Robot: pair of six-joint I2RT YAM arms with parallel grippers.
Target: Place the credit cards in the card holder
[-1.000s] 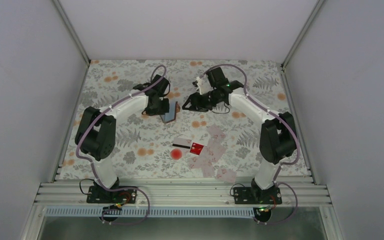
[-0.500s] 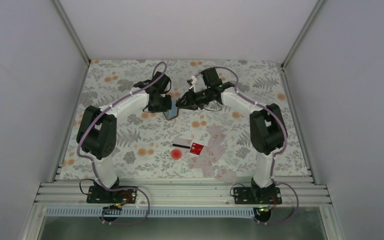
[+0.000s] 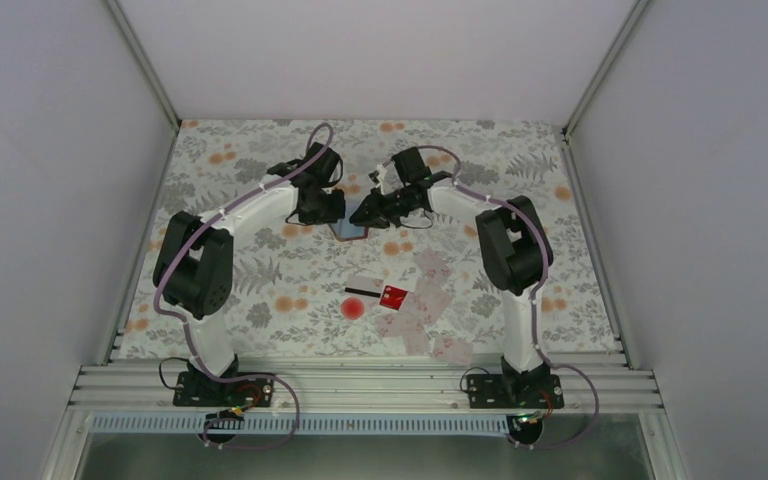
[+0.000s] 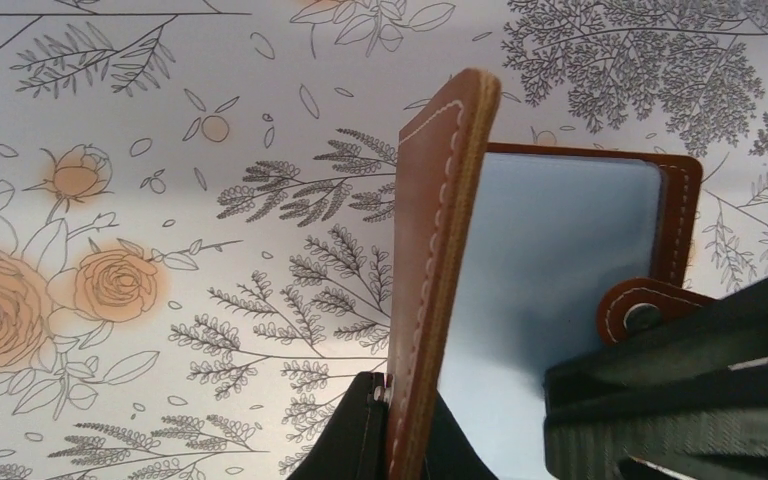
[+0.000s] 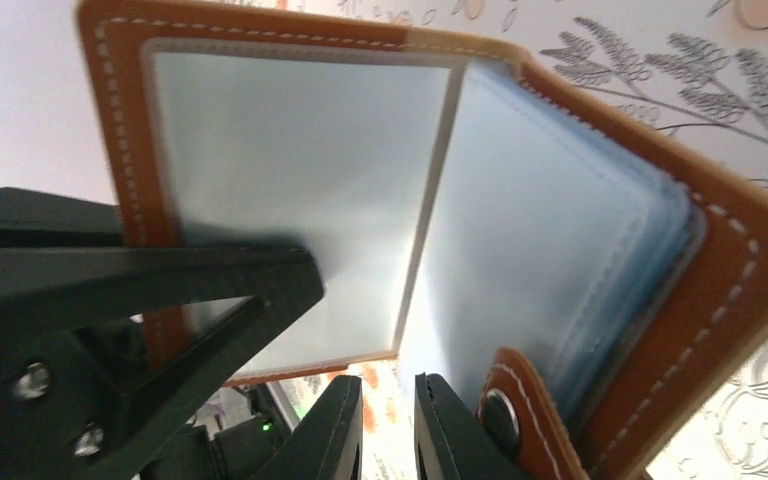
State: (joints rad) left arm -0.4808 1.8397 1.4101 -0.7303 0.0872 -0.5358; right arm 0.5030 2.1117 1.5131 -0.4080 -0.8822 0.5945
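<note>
Our left end effector (image 4: 400, 425) clamps one cover of the card holder (image 4: 560, 250), open at the counter's (image 3: 250, 170) far middle. Our right end effector (image 5: 388, 425) sits nearly closed at its pocket edge, and we cannot tell whether it grips. The credit cards (image 3: 415, 300) lie side by side toward the bases, nearer the right arm.

Noting a floral cloth (image 3: 230, 140) covering the whole tabletop, printed with grey ferns and orange roses (image 4: 110, 285). Seeing a round red spot (image 3: 352, 309) showing on the cloth near its middle, toward the near side. Recording plain white walls closing in at back (image 3: 370, 60), left and right, with slanted aluminium posts (image 3: 145, 65) running up both back corners. Logging a ribbed aluminium rail (image 3: 360, 385) spanning the near edge, a perforated strip (image 3: 360, 423) just below it, then dull grey sheet metal (image 3: 360, 455).
</note>
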